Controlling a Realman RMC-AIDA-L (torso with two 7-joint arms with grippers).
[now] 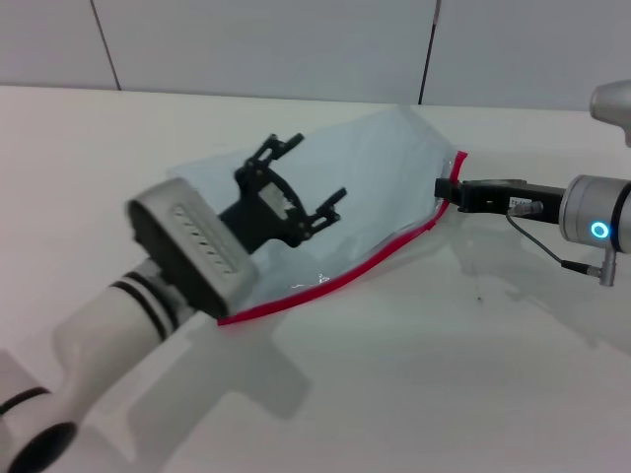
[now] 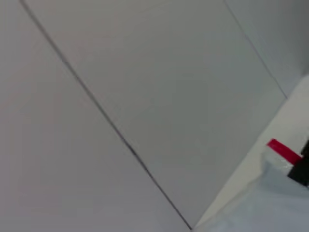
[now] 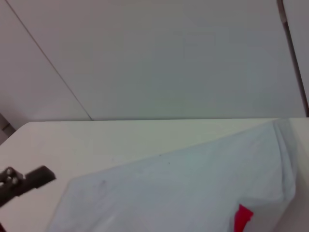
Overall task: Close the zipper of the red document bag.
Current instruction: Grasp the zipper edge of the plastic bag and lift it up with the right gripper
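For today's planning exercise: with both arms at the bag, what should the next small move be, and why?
Probably lower the left pincer onto the bag to pin it. It hangs open above the bag, while the right pincer is at the far end of the zipper, whose corner is lifted off the table.

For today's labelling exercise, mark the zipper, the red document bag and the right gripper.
zipper [image 1: 340, 279]: head view, middle of the red strip.
red document bag [image 1: 380, 187]: head view, clear panel.
right gripper [image 1: 446, 189]: head view, fingertips at the bag's red corner.
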